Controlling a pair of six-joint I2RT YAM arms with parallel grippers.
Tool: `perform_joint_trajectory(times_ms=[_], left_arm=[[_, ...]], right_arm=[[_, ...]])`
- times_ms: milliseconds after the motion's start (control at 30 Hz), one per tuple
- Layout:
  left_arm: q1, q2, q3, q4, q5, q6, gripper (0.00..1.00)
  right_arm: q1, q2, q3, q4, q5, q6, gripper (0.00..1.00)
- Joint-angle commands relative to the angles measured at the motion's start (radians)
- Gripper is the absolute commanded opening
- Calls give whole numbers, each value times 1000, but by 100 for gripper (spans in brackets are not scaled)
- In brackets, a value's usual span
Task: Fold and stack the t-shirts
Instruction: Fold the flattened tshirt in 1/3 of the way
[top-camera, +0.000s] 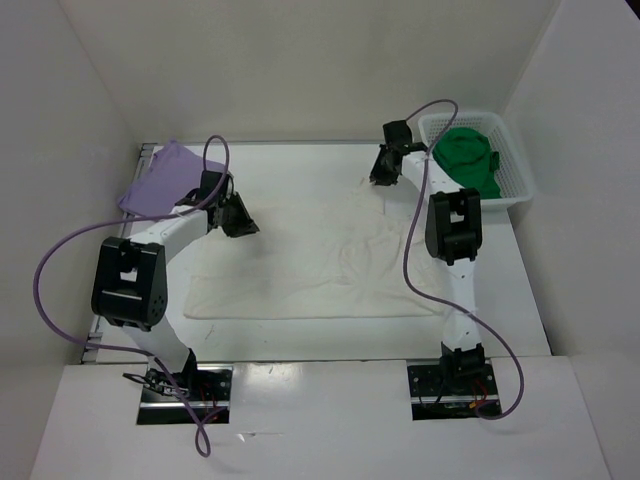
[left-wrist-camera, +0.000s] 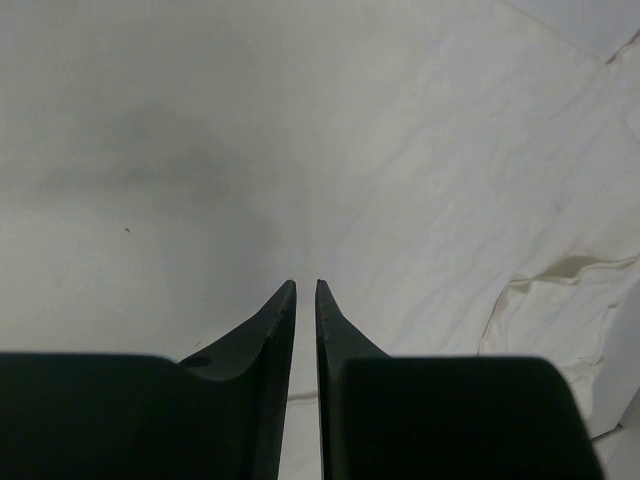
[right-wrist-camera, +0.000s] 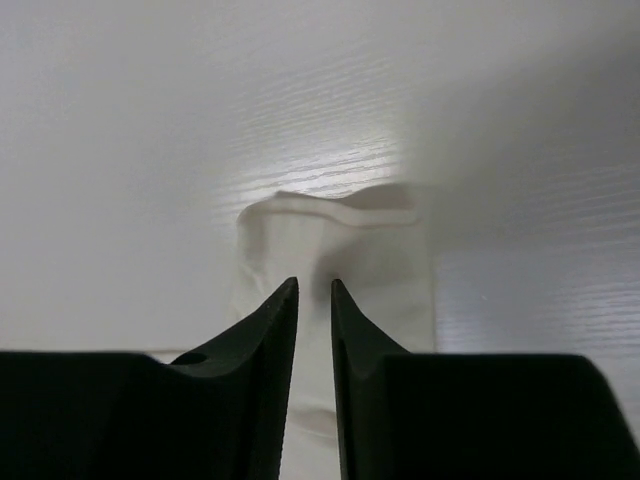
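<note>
white table (top-camera: 300, 165) inside white walls, overhead view. cream white t-shirt (top-camera: 320, 265) spread flat at the centre, creased, its long side running 9 to 3 o'clock. lavender t-shirt (top-camera: 160, 180) lying at the table's 10 o'clock corner, close to the cream one. bright green t-shirt (top-camera: 468, 155) bunched inside the white mesh basket (top-camera: 520, 180) at the table's 2 o'clock corner.

left gripper (top-camera: 240, 222) low at the cream shirt's 10 o'clock corner, with the lavender shirt near it toward 10 o'clock. in the left wrist view the jaws stand narrow, a thin slit between them. wrinkled cream cloth fills the field from 12 to 4 o'clock of the tips and smoother shadowed surface lies toward 9 o'clock. whether cloth is pinched cannot be told.

right gripper (top-camera: 383, 175) low at the cream shirt's far edge, about its 1 o'clock, with the basket near it toward 2 o'clock. in the right wrist view the jaws are likewise narrow. a cream flap with a curled edge lies just beyond the tips at 12 o'clock and passes beneath them, bare table on both sides. a grip on it cannot be confirmed.
</note>
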Motion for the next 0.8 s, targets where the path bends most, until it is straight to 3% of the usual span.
perform_joint_trajectory(times_ms=[0,100,133,167,233,300,333,433,600,767], left_arm=[[6,16,39,27,-7,24,20],[15,42,49,38,-7,24,20],[24,58,49,38,2,24,20],[39,58,49,53,2,13,20],[51,95,58,67,2,4,21],[74,142,82,78,2,4,22],[84,159,91,78,2,-5,22],[136,211,105,101,31,-35,22],[231,225,41,131,65,-64,22],[266,170,-16,142,65,-73,22]], right_arm=[[8,51,80,-47,6,-1,24],[8,51,111,-90,18,-10,37],[8,51,111,-104,27,-10,55],[8,51,111,-104,36,-21,60],[8,51,111,-104,46,-30,62],[8,80,145,-124,37,-30,45],[8,80,157,-135,37,-30,22],[8,53,136,-97,-6,-21,3],[8,-88,61,-41,-6,-21,0],[-14,-93,30,-41,4,-21,0]])
